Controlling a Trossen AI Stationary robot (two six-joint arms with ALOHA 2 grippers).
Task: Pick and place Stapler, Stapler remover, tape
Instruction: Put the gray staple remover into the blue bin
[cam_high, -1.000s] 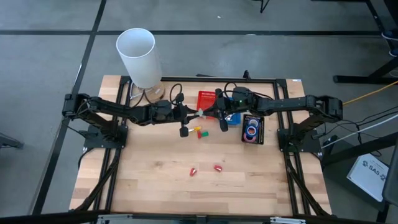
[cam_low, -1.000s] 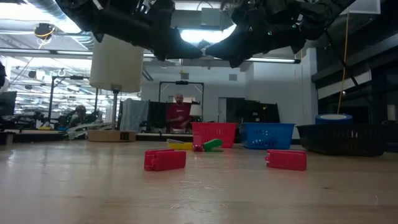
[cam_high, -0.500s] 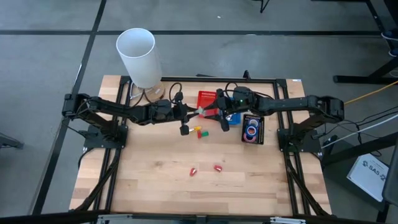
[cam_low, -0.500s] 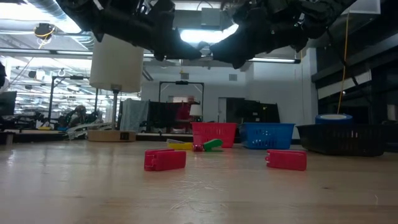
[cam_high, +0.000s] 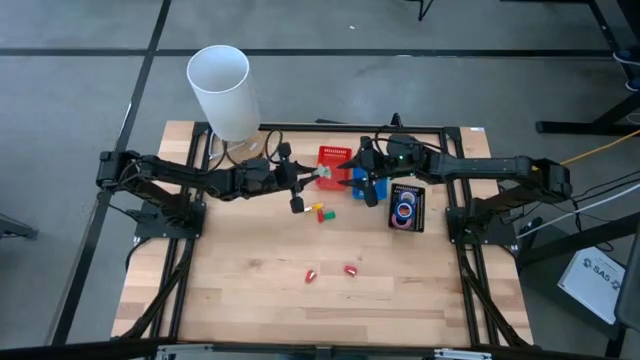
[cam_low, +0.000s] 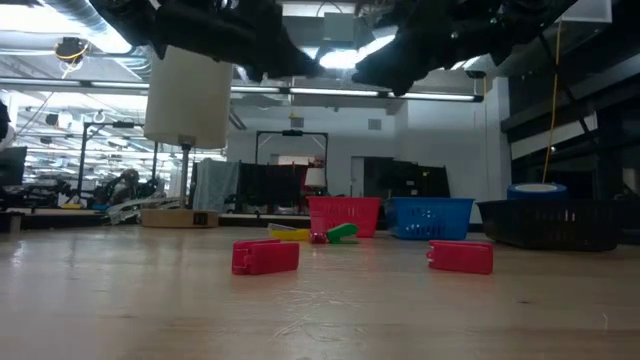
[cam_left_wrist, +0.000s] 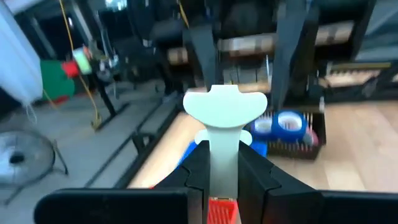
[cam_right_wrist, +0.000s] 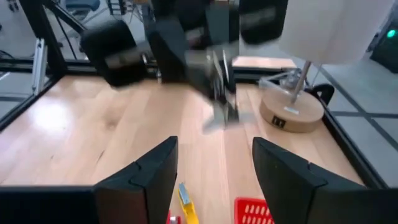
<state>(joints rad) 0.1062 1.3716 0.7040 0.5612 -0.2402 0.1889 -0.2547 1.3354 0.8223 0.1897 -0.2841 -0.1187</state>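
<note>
The stapler remover (cam_left_wrist: 225, 134), a pale winged piece, sits clamped in the left pincer (cam_high: 308, 183), held in the air above the back middle of the table (cam_high: 260, 300); in the left wrist view its long stem runs straight out between the two dark fingers (cam_left_wrist: 194, 171) with the broad wings at the far end, and in the high view it points toward the right arm. The right pincer (cam_high: 352, 181) hangs just beside it with its fingers (cam_right_wrist: 145, 172) spread wide and nothing between them. Below the two lie the red basket (cam_high: 332, 160) and, next to it, the blue basket (cam_low: 432, 217). To the right stands the black tray (cam_high: 419, 210) with the tape (cam_high: 403, 211) rolls, blue and pink, inside it. Small yellow, red and green pieces lie just in front of the red basket. Two red blocks (cam_high: 350, 269) rest well apart from the arms, toward the front, with bare wood around them on all sides. The white lamp (cam_high: 222, 90) rises at the back left corner, near the table's black rim. No writing can be read on any of these things.
</note>
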